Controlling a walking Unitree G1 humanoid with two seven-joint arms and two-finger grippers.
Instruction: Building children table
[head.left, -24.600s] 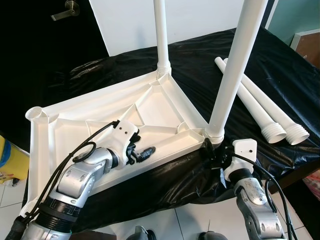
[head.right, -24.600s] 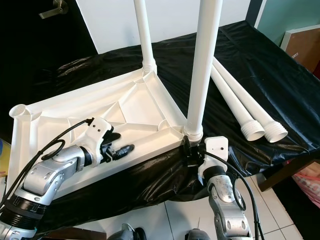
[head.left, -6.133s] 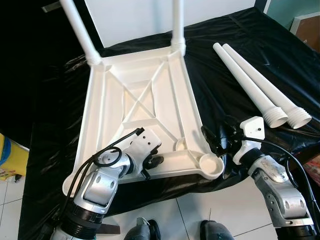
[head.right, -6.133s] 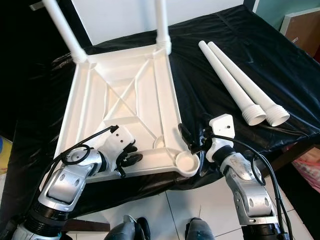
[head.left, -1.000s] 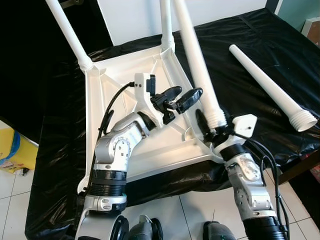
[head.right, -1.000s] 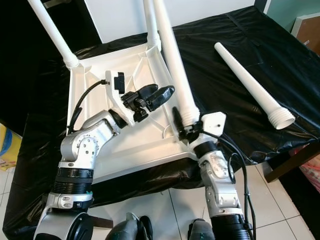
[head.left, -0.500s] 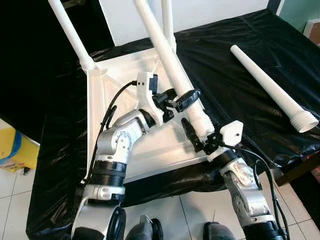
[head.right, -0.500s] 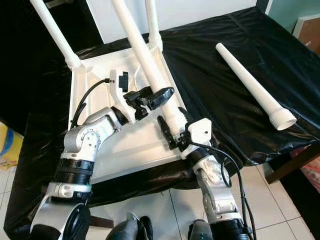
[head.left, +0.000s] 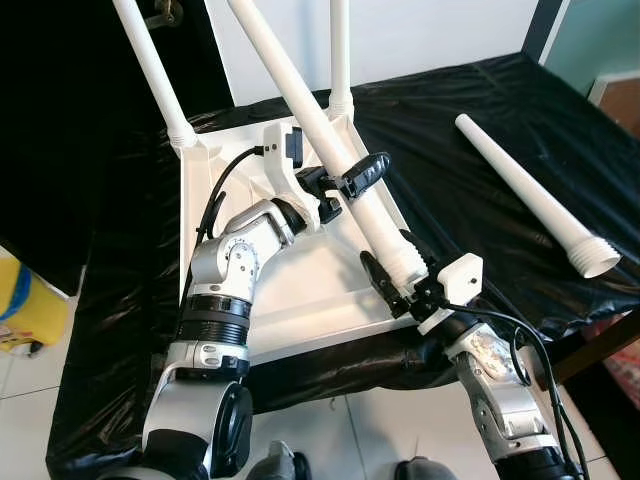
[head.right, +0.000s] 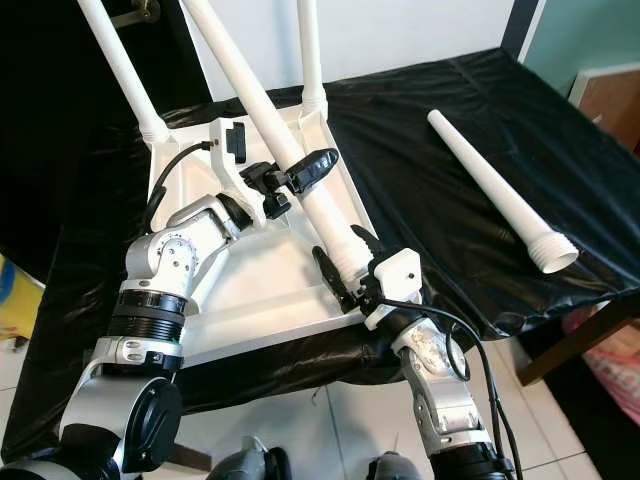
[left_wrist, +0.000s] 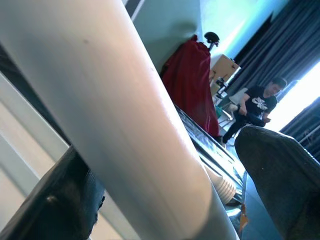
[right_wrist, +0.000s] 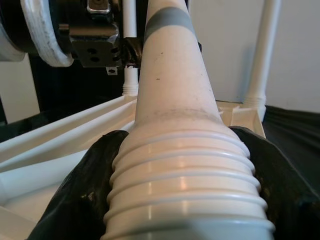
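The white table top (head.left: 250, 290) lies upside down on the black-covered table. Two white legs (head.left: 155, 70) (head.left: 340, 50) stand in its far corners. A third leg (head.left: 300, 90) slants up to the left over the top. My left gripper (head.left: 352, 180) is open around that leg's middle, which sits between its fingers (left_wrist: 280, 175) in the left wrist view. My right gripper (head.left: 398, 270) is shut on the leg's ribbed threaded end (right_wrist: 185, 185), just above the near right corner of the top. One more loose leg (head.left: 520, 185) lies on the black sheet to the right.
The black sheet (head.left: 480, 110) covers the whole work table, whose near edge drops to a white tiled floor (head.left: 40, 420). A yellow object (head.left: 20, 310) stands on the floor at the left. A dark door with a handle (head.left: 165, 12) is behind. A person (left_wrist: 255, 107) sits far off.
My left gripper, open around the leg a second ago, still is. The leg's top has leaned further left and its threaded end has stayed about in place with my right gripper. The camera also shifted.
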